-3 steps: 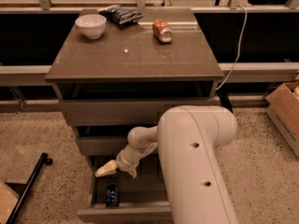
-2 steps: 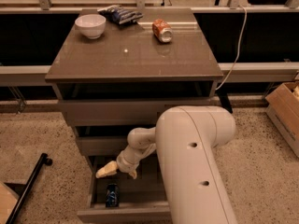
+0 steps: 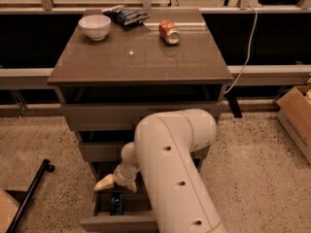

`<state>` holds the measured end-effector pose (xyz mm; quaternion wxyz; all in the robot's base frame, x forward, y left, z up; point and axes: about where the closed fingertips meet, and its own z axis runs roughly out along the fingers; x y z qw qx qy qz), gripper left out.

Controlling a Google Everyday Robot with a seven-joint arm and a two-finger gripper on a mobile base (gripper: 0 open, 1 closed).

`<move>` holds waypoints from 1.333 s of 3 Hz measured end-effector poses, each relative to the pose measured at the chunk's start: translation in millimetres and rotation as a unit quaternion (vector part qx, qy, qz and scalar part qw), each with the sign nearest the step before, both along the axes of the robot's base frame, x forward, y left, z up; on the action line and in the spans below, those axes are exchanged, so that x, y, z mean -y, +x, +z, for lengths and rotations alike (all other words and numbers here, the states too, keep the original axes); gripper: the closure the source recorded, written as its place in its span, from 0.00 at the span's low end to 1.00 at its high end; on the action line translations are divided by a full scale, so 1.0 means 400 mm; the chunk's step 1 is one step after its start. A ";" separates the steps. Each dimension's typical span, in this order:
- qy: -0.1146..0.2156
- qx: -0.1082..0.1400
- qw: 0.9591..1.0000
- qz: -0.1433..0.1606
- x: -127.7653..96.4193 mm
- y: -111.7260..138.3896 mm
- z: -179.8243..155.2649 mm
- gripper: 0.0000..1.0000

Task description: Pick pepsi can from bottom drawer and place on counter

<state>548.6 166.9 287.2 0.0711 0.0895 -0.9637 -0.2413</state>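
Counter [image 3: 141,62]: glossy grey-brown slab, overhanging edges, bare across middle and front. At its rear are a white bowl [image 3: 95,26], a crinkled bag [image 3: 126,15] and an orange-red can [image 3: 169,31] on its side.
Bottom drawer [image 3: 112,224]: pulled wide open, inside showing.
Pepsi can [image 3: 116,202]: blue cylinder inside the drawer.
Gripper [image 3: 115,187]: just above the can, released, pale fingers spread.

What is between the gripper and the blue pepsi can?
Nothing: the camera view shows a bare gap between the gripper, over the open bottom drawer, and the pepsi can lying inside it.
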 end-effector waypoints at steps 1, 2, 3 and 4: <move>0.000 -0.006 1.000 -0.030 -0.009 -0.007 -0.102 0.00; 0.020 -0.008 0.998 -0.060 -0.005 -0.015 -0.180 0.00; 0.038 -0.004 0.997 -0.071 -0.005 -0.016 -0.225 0.00; 0.053 -0.003 0.996 -0.078 -0.004 -0.007 -0.264 0.00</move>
